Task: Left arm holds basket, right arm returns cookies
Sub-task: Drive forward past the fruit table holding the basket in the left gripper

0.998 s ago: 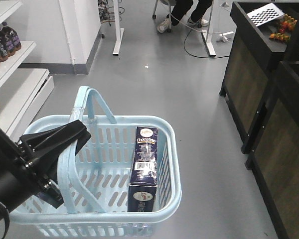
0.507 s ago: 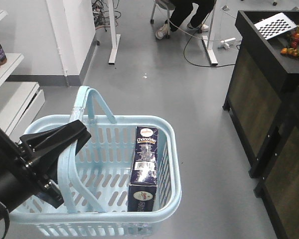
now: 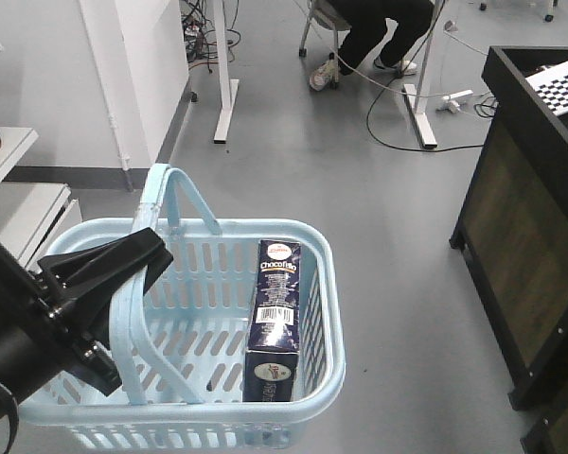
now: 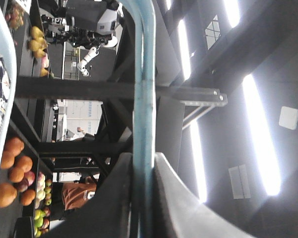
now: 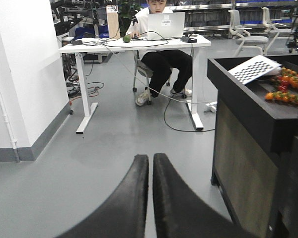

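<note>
Just right of the left hand (image 3: 133,270), clamped on the basket (image 3: 333,312) handle, cookies (image 3: 275,312) lie inside; right hand (image 5: 150,162) pressed together, empty.

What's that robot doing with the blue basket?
The robot is holding up a shopping basket. Its left gripper is clamped on one handle of the light blue basket. A dark navy cookies carton sits inside, near the basket's right side. The right gripper is shut with nothing in it, so the cookies have not been taken out yet.
</note>
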Controlling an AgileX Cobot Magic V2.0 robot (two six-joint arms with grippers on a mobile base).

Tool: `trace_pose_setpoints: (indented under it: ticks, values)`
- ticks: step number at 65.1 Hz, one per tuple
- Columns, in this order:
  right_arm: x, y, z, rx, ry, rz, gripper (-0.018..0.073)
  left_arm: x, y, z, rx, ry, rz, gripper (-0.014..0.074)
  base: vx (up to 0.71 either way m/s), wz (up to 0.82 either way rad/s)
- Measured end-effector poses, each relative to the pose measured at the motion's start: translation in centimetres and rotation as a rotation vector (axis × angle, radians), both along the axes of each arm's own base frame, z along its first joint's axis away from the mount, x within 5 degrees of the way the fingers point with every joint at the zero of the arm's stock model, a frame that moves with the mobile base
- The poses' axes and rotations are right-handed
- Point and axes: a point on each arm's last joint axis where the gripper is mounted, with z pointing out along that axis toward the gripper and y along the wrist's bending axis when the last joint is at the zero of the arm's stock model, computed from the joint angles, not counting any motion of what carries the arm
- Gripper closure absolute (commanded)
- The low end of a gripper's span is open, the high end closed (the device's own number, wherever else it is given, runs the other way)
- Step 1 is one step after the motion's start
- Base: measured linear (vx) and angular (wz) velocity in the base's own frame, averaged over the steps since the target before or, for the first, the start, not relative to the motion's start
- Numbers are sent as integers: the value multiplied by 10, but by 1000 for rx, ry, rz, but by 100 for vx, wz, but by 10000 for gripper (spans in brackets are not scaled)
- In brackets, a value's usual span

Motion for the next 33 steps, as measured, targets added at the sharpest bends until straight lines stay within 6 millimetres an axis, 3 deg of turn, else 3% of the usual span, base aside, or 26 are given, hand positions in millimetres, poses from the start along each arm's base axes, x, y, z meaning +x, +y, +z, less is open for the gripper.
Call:
trace_pose_setpoints:
  ticks: [33]
  values:
    - [0, 0, 0, 0, 0, 0, 569, 0, 0, 0, 0, 0, 0, 599, 42, 9]
